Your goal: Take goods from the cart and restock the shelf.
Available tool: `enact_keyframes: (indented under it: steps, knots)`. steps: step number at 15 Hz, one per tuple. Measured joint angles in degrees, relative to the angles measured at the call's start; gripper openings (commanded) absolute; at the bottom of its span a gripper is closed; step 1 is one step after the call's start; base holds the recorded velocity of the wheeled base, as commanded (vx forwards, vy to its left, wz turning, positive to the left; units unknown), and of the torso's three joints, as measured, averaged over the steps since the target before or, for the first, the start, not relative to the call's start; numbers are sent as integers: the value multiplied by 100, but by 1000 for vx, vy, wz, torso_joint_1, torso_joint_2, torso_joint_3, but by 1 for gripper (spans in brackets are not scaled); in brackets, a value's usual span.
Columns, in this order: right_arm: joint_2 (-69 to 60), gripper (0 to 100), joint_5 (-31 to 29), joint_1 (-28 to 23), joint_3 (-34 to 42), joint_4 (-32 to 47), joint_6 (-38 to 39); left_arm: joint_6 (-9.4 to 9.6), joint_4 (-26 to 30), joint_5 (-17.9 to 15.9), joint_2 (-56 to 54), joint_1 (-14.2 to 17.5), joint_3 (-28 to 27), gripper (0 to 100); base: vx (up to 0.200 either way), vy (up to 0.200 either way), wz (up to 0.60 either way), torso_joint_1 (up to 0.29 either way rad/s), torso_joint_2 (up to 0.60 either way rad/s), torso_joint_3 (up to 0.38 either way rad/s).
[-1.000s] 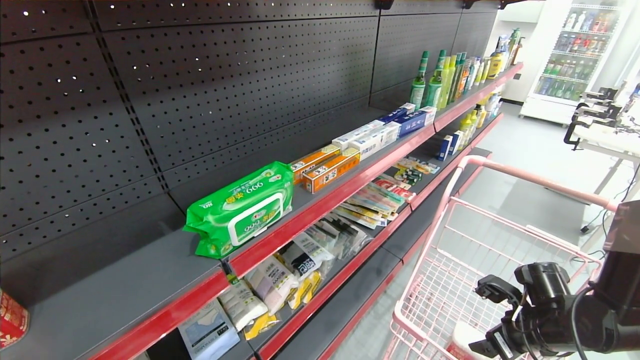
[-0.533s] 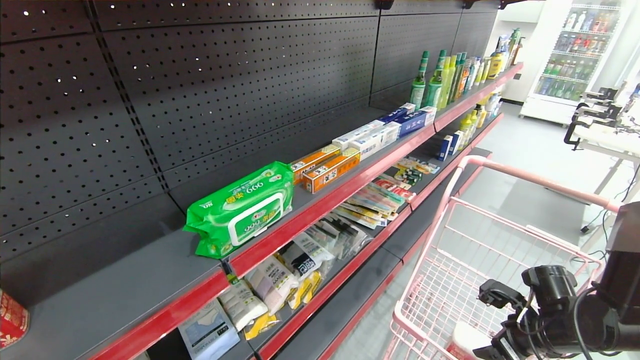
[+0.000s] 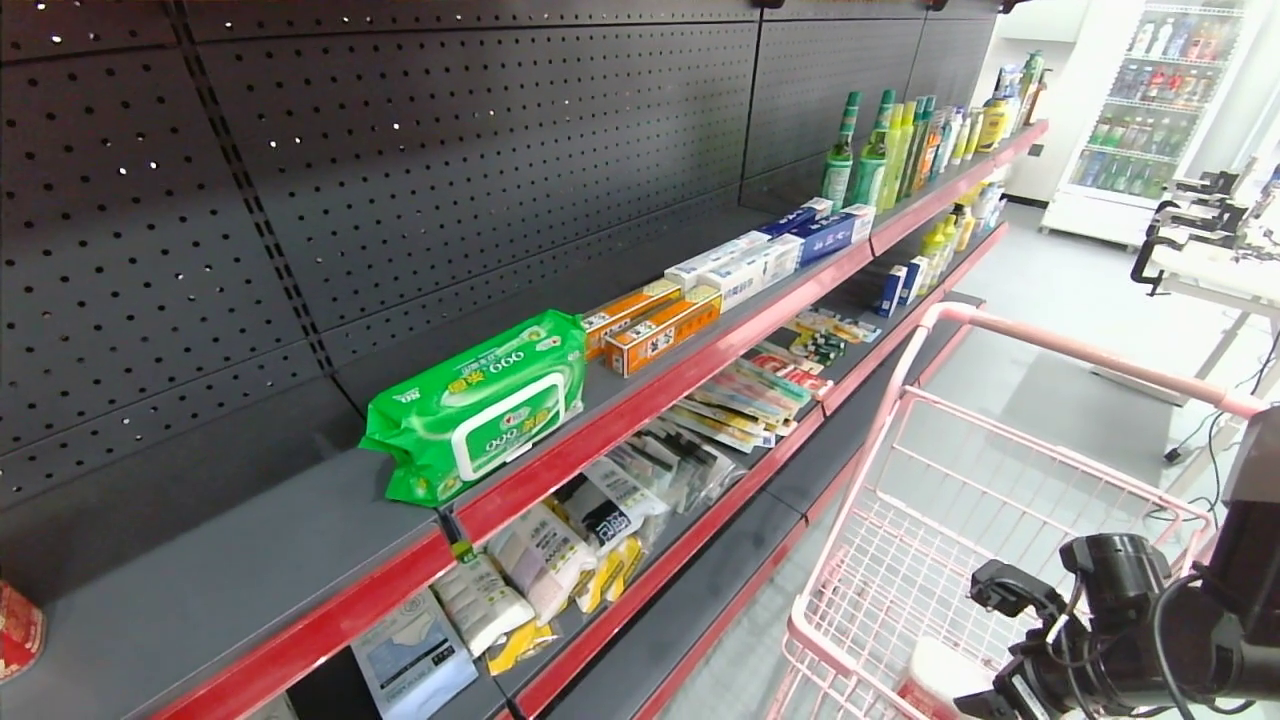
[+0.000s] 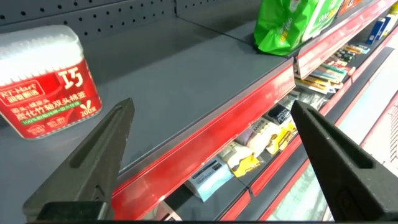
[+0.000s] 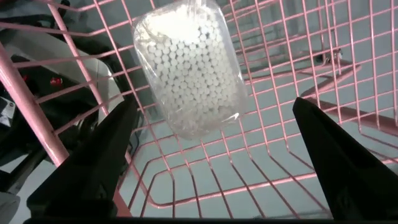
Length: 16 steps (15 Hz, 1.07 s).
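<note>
Well — swab tub waits in the cart, right fingers wide

At the far left of the shelf (image 3: 250,560) stands a red tub (image 4: 46,81). The left gripper (image 4: 212,109) hangs just beside it above bare shelf, fingers spread and holding nothing. Farther right, a wipes pack (image 3: 475,410) lies at the shelf's front edge. Right again is the cart (image 3: 1000,340). Inside it a clear swab tub (image 5: 189,68) rests against the wire, and the right gripper (image 5: 212,106) hangs near it, fingers wide apart and not touching.

The risks, as I judge them:
- The tub looks rectangular and smooth, so fingers closing off-centre could push it away along the wire.
- A fingertip could snag in the mesh on the way down.
- On the lift the tub might knock the cart's rim — or bump the red tub when set down.
</note>
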Motion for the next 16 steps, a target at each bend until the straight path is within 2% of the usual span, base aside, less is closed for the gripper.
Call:
enact_keyframes:
  steps: [7, 11, 16]
  knots:
    - [113, 100, 194, 74, -199, 5, -90, -2, -2, -2, 0, 0, 0, 100, 0, 0, 0, 0, 0, 0]
    - [187, 100, 250, 72, -188, 2, -101, 5, -2, 0, 0, 0, 0, 100, 0, 0, 0, -110, 264, 157]
    - [232, 100, 521, 50, -240, 2, -101, 6, -9, -2, 0, 0, 0, 100, 0, 0, 0, -5, 16, 8]
